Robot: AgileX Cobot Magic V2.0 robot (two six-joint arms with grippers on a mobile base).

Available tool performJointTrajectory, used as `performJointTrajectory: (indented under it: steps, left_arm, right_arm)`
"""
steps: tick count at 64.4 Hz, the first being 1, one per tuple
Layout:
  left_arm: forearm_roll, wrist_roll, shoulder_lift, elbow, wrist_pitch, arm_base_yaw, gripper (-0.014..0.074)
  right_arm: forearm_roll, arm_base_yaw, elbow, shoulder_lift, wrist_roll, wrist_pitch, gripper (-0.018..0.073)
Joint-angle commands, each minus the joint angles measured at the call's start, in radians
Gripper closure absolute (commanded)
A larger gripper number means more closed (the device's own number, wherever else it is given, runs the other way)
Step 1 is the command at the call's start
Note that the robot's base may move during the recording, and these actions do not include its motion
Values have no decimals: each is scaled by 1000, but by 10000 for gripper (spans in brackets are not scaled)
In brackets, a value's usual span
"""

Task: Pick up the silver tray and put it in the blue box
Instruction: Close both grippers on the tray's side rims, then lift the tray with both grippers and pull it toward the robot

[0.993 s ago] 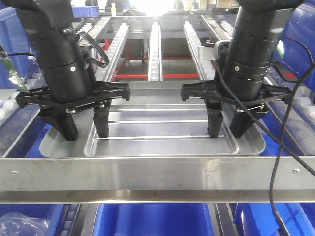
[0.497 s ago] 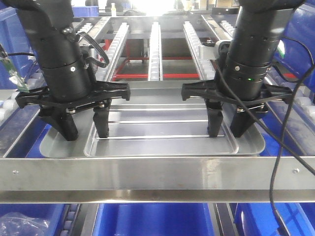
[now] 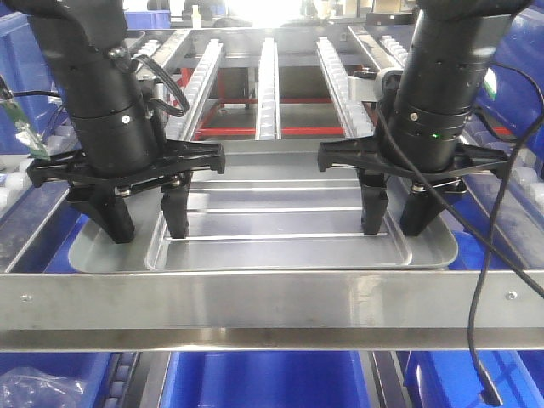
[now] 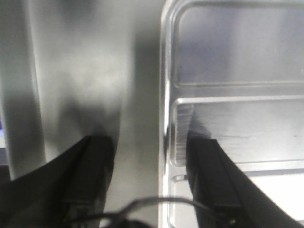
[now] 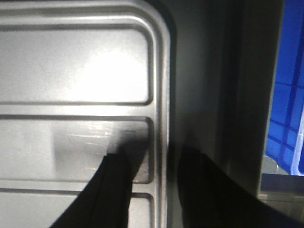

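Along the front edge of the steel roller rack (image 3: pixel 268 85), just behind its flat metal front rail (image 3: pixel 272 297), lies the large shiny rectangular silver tray (image 3: pixel 272 225). It sits flat with its long sides running across the rack.

The left tool (image 3: pixel 147 234) hangs over the tray's left short edge with its fingers spread. One finger stands outside the raised rim and the other inside, down in the recessed centre. The left wrist view shows the same straddle, with the rim running up between the two dark fingers (image 4: pixel 90 190) and a clear gap on either side.

The right tool (image 3: pixel 393 230) mirrors this at the right short edge. It is also spread, with one finger inside the recess, one outside, and the rim between them in the right wrist view.

This placement suits a wide, thin tray. Each tool can pinch the flared rim at one end, so the two arms share the load and keep it level.

Neither tool appears to be pinching the metal yet, so closing on the rims looks like the step in hand.

Bright-blue plastic shows below the front rail. The wide middle section is probably the blue box (image 3: pixel 263 378), though little of it is visible.
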Motion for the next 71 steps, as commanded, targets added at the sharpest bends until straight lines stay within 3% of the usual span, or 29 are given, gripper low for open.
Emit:
performJointTrajectory:
  steps: [1,20,26,35,40,71]
  left_arm:
    - [-2,-2,-45,-27,-22,-6,333]
    - [-2,-2,-45,-27,-22,-6,339]
    - [-7,-2,-45,-27,-22,-6,391]
    - [-13,-2,-45,-27,-22,-6,542]
    - [-13,-2,-45,-27,-22,-6,618]
    - [-13,-2,-45,-27,-24,-6,605]
  right_arm:
    - [-11,-7,-28,-44,-8,-25,197]
    - [-11,-7,-28,-44,-8,-25,219]
    - [-11,-7,-28,-44,-8,-25,322]
    - [-11,-7,-28,-44,-8,-23,518]
    - [-11,-7,-28,-44,-8,-23,503]
    - [-11,-7,-28,-44,-8,-29,503]
